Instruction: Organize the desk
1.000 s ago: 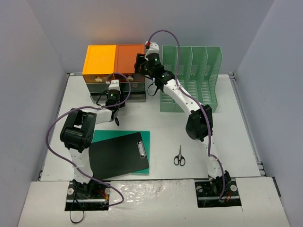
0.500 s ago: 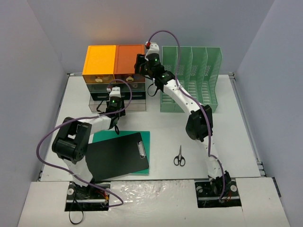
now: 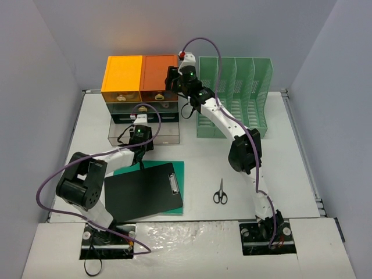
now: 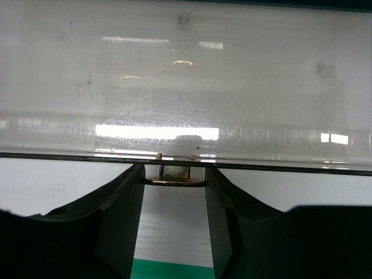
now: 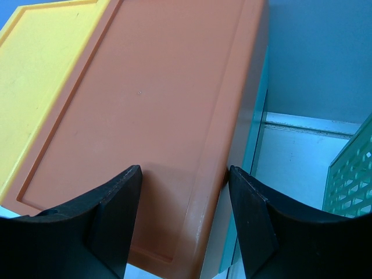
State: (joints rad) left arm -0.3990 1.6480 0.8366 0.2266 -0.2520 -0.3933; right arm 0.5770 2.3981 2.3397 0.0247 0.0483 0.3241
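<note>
The large flat white rectangular bench with thin metal edge rails (image 3: pixel 279 163) fills the floor between grey-lilac walls (image 3: pixel 35 87), with both arm bases bolted at its 6 o'clock edge.

Nearest, at about 7 o'clock from the bench's middle, a black clipboard with a metal clip (image 3: pixel 142 190) lies slightly tilted on a flat green sheet (image 3: pixel 177 167). The sheet shows only along the clipboard's 12 and 3 o'clock sides. At about 4 o'clock, well apart from the clipboard, a small pair of black-handled scissors (image 3: pixel 220 193) lies flat on the bare bench.

Past the clipboard, the left arm (image 3: pixel 87 174) reaches toward 12 o'clock to a clear plastic drawer (image 3: pixel 165 135) that stands out from the foot of its unit. In the left wrist view the left jaws are clamped on the drawer's small brass-coloured loop handle (image 4: pixel 174 182), one on each end of it.

At 11 o'clock stands the drawer unit with a yellow and orange top (image 3: pixel 125 72). The right arm (image 3: pixel 244 152) stretches across to its 3 o'clock top edge. The right jaws are apart there, and the right wrist view shows the orange panel's edge behind the gap.

At 1 o'clock, just beside the unit, stands a green slotted plastic file rack (image 3: pixel 250 99).
</note>
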